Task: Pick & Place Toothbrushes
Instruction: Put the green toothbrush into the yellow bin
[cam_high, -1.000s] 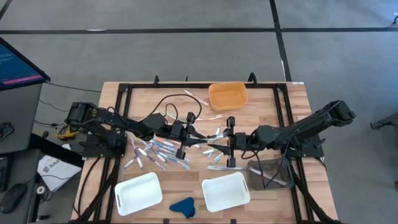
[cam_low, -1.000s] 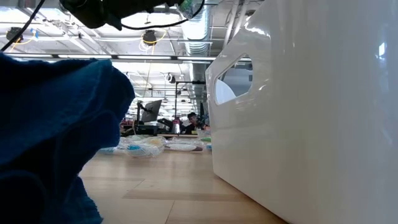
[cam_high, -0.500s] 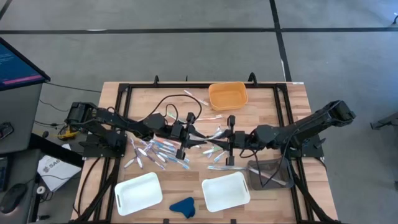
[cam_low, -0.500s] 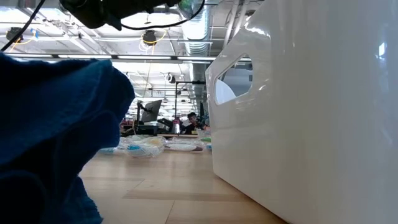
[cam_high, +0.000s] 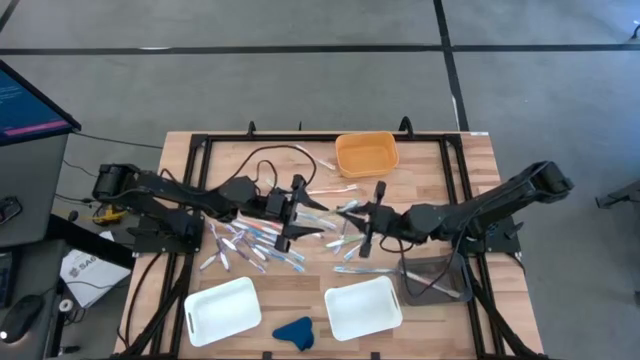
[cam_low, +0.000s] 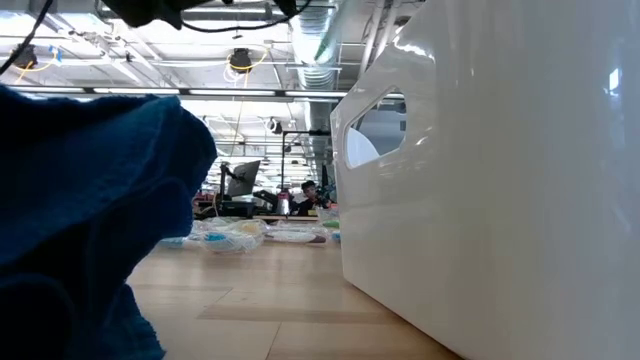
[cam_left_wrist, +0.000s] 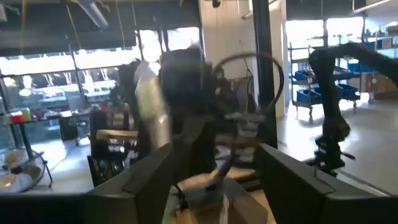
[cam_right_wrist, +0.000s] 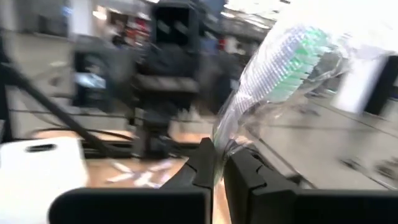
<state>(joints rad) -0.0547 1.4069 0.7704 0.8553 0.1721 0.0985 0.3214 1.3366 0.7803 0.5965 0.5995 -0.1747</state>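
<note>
The right gripper (cam_right_wrist: 219, 167) has its fingers (cam_right_wrist: 198, 163) pressed together on a clear-wrapped toothbrush with green bristles (cam_right_wrist: 283, 65), which sticks up and away from the fingertips, its wrapper pinched right between them. In the high view this right gripper (cam_high: 366, 224) hangs over the middle of the desk (cam_high: 470, 180), and the left gripper (cam_high: 290, 212) faces it from the other side, near but apart. The left gripper's fingers (cam_left_wrist: 283, 180) stand wide with nothing between them. The rest of the toothbrushes (cam_high: 255, 240) lie loose on the desk, scattered beneath and between the two sets of fingers, most of them just behind the left fingers and a few under the right ones. An orange tray (cam_high: 366, 153) sits on the far side of both grippers; two white trays (cam_high: 220, 308) and a blue cloth (cam_high: 294, 331) sit on the near side, and a dark mesh basket (cam_high: 437, 281) is beside the right arm.
</note>
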